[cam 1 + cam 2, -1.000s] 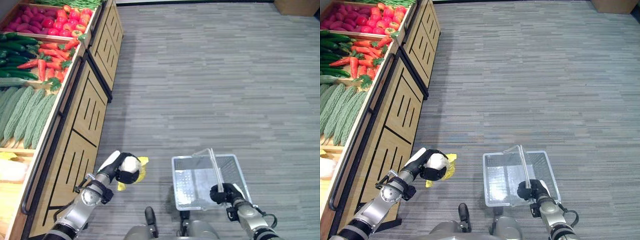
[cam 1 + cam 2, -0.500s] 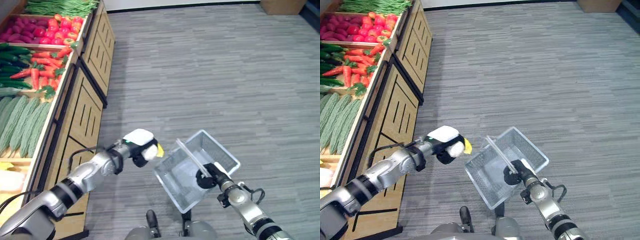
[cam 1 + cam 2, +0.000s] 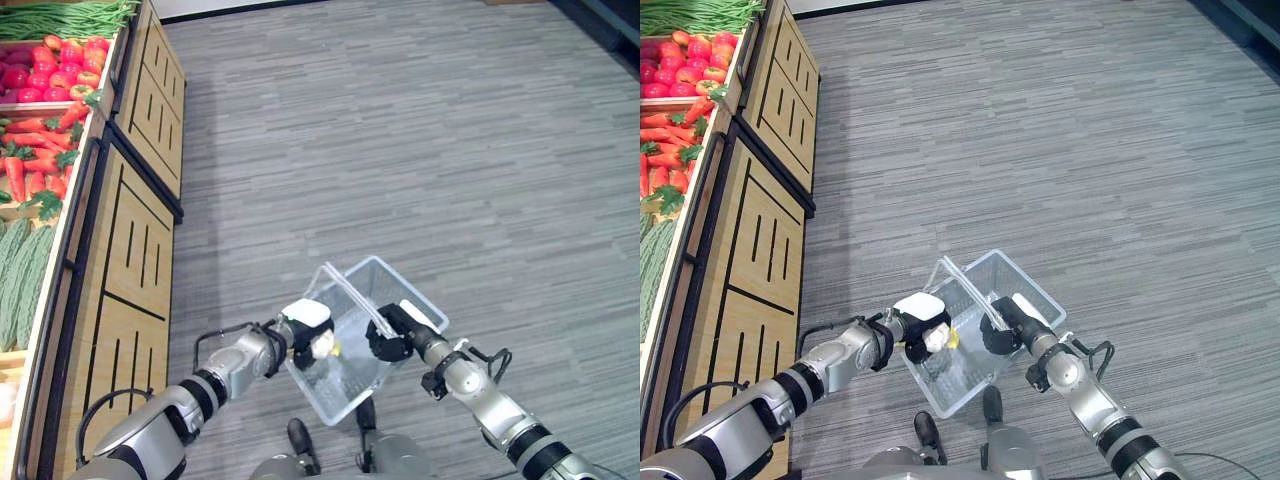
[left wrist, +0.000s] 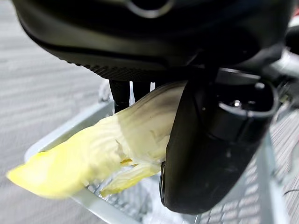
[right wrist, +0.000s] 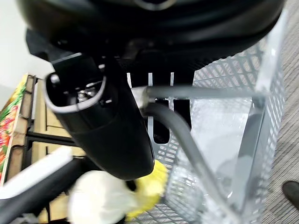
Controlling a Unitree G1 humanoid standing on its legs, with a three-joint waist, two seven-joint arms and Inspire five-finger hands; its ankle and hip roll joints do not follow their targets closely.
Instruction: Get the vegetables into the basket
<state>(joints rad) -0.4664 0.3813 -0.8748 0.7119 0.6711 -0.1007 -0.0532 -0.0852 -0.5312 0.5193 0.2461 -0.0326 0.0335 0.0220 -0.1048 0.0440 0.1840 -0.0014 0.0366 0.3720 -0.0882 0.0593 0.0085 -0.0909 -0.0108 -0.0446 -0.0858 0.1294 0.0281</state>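
Left hand (image 3: 303,333): gripped a yellow leafy vegetable (image 4: 103,149) over the plastic basket (image 3: 400,290).
Right hand (image 3: 391,333): curled round the basket handle (image 5: 187,140).

A: Count, baskets? B: One clear mesh basket (image 3: 405,296), with one handle (image 3: 352,297).
A: Leafy vegetables at the basket? B: One, pale yellow (image 4: 88,156).
A: Robot hands? B: Two: left robot hand (image 3: 303,330), right robot hand (image 3: 388,333).
A: Produce shelf (image 3: 130,230)? B: One; carrots (image 3: 25,160), red tomatoes and apples too many and too small to count
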